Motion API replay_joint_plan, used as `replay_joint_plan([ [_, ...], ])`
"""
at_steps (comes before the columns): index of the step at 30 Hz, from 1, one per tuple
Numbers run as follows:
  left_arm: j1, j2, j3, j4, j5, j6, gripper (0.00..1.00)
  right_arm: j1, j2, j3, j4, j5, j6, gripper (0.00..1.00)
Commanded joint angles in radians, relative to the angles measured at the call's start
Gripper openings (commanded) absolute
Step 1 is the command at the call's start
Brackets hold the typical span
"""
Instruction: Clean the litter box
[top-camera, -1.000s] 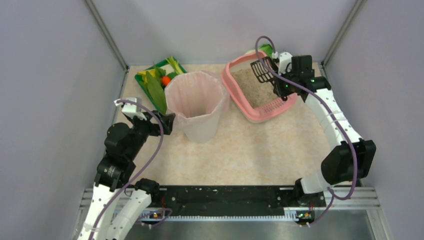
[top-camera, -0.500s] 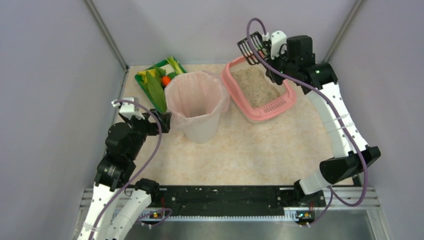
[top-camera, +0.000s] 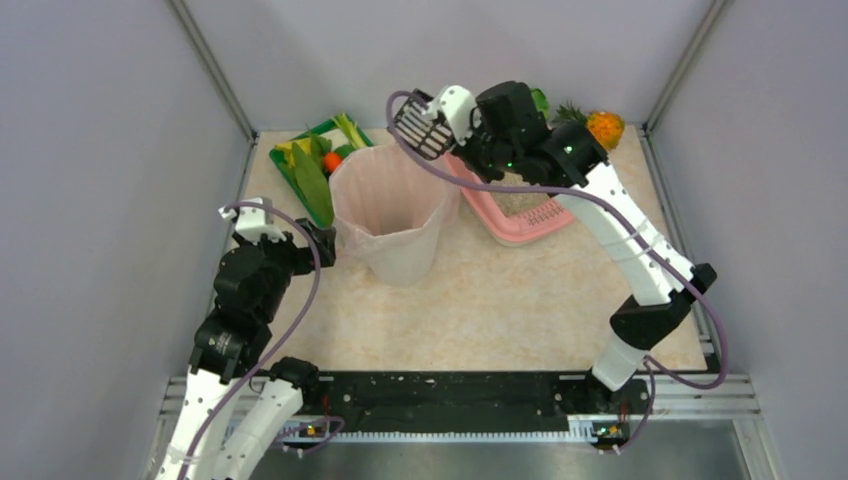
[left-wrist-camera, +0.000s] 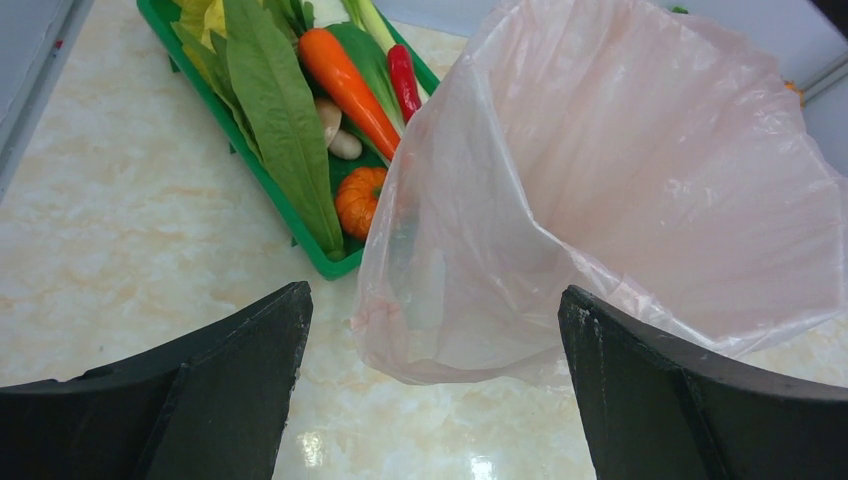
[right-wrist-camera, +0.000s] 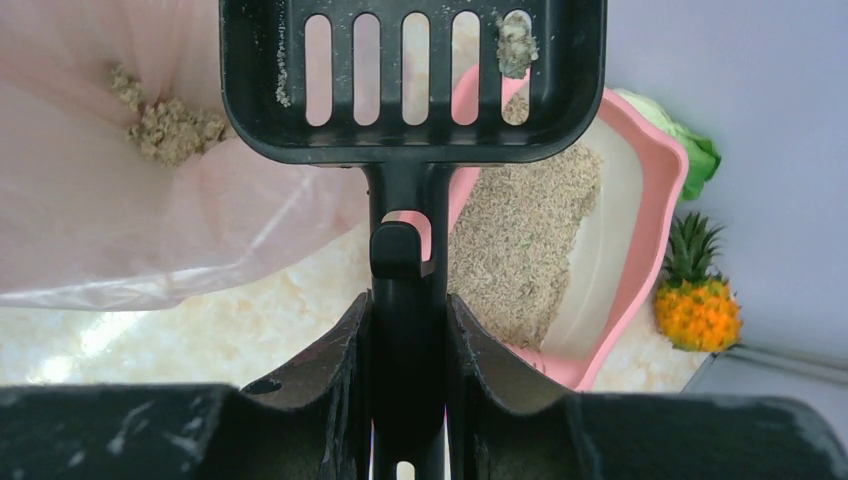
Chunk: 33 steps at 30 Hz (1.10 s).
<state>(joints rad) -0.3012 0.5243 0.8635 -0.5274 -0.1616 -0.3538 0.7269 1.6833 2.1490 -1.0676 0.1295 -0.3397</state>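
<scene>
The right hand (right-wrist-camera: 405, 330), clamped on the scoop (right-wrist-camera: 410, 80) handle, holds its slotted head at the bin (top-camera: 400, 255) rim. It would be best to tip it well inside the liner and shake, since a clump (right-wrist-camera: 515, 45) clings to one slot. The litter box (top-camera: 515, 228) sits just beside the bin, beneath that hand's wrist. The left hand (left-wrist-camera: 435, 310) gapes near the bin, holding nothing.

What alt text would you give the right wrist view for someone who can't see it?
The right gripper is shut on the handle of a black slotted plastic scoop, held at the edge of a translucent pink bin liner where a clump of litter lies. Behind sit the pink plastic litter box and a pineapple.
</scene>
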Motion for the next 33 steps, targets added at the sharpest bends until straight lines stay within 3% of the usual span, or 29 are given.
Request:
replay_joint_plan([
  [1, -0.001, -0.019, -0.010, 0.008, -0.040, -0.017, 0.98, 0.125, 0.018, 0.037, -0.029, 0.141, -0.106, 0.00],
  [9, -0.001, -0.038, -0.029, -0.002, -0.100, -0.037, 0.98, 0.331, 0.026, -0.124, 0.113, 0.566, -0.347, 0.00],
  [15, -0.001, -0.069, -0.042, -0.027, -0.183, -0.071, 0.98, 0.397, -0.056, -0.420, 0.494, 0.822, -0.670, 0.00],
  [19, -0.001, -0.092, -0.050, -0.026, -0.200, -0.071, 0.98, 0.434, -0.139, -0.603, 0.868, 0.848, -0.984, 0.00],
  [22, -0.001, -0.099, -0.051, -0.027, -0.202, -0.071, 0.98, 0.453, -0.203, -0.780, 1.231, 0.804, -1.279, 0.00],
  [25, -0.001, -0.101, -0.053, -0.025, -0.203, -0.071, 0.98, 0.457, -0.226, -0.883, 1.475, 0.758, -1.491, 0.00],
  [31, -0.001, -0.111, -0.062, -0.017, -0.204, -0.074, 0.99, 0.457, -0.231, -0.935, 1.614, 0.680, -1.639, 0.00],
  [33, -0.001, -0.117, -0.065, -0.015, -0.205, -0.074, 0.99, 0.464, -0.217, -0.906, 1.526, 0.673, -1.622, 0.00],
])
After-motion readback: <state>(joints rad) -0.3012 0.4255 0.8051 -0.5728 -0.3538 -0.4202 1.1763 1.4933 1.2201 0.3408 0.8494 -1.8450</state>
